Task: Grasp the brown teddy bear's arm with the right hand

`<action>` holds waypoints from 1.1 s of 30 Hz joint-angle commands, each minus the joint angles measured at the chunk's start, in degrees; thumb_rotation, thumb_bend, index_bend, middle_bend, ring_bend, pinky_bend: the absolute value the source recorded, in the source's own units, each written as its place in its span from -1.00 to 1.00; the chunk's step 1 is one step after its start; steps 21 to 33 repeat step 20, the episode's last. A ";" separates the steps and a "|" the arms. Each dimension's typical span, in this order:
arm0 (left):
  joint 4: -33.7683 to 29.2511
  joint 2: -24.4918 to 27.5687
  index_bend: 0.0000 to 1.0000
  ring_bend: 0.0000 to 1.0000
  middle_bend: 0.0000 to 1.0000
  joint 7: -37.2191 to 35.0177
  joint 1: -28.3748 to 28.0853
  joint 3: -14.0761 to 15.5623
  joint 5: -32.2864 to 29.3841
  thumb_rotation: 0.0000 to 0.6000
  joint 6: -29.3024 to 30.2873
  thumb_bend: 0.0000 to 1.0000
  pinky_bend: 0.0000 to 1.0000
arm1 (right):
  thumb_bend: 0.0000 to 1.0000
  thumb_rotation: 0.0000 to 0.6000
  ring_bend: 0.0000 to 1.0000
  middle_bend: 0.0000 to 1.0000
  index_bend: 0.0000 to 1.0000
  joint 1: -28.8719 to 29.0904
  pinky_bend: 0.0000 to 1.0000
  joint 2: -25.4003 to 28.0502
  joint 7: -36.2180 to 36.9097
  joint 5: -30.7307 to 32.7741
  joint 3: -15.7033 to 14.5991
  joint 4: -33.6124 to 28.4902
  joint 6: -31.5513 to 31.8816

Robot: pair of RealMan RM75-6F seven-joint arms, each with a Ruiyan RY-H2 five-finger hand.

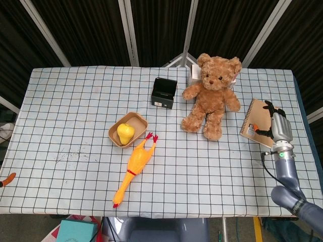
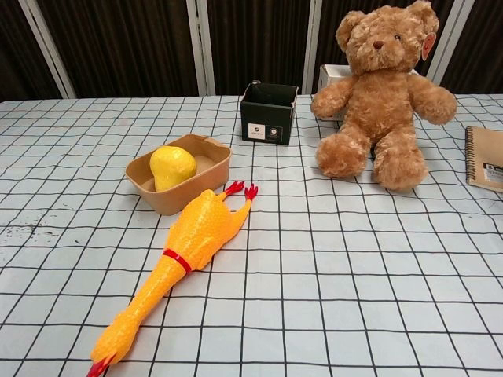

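The brown teddy bear (image 1: 212,98) (image 2: 381,94) sits upright at the back of the table, facing the front. Its arm (image 1: 232,104) (image 2: 435,99) on the right-hand side hangs free, with nothing touching it. My right hand (image 1: 275,126) hovers over the right side of a notebook, well right of the bear, fingers apart and holding nothing. The chest view does not show this hand. At the left edge of the head view only an orange tip (image 1: 6,178) of my left hand shows.
A spiral notebook (image 1: 252,121) (image 2: 485,157) lies right of the bear. A black box (image 1: 164,93) (image 2: 269,112) and a white box (image 2: 330,75) stand beside and behind it. A tan tray (image 1: 140,120) holds a yellow pear (image 1: 125,132). A rubber chicken (image 1: 135,166) lies in front.
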 commanded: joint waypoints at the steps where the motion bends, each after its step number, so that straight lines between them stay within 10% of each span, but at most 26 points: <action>1: 0.06 0.33 -0.51 -1.00 -1.00 -0.77 0.41 0.41 0.91 1.00 0.60 -0.46 -0.73 | -0.28 1.00 -0.72 -0.59 -0.58 -10.99 -1.00 10.61 -7.58 -16.88 -12.04 -14.59 14.79; 11: 0.41 1.01 -0.50 -1.00 -1.00 -2.11 1.03 0.90 2.30 1.00 1.52 -0.46 -0.73 | -0.28 1.00 -0.73 -0.59 -0.58 -19.21 -1.00 9.46 -16.48 -27.58 -18.53 -17.12 31.45; 33: 0.44 0.46 -0.50 -1.00 -1.00 -0.69 0.64 0.66 1.92 1.00 1.07 -0.46 -0.73 | -0.28 1.00 -0.78 -0.59 -0.58 -19.51 -1.00 8.24 -16.34 -27.88 -18.96 -14.92 31.56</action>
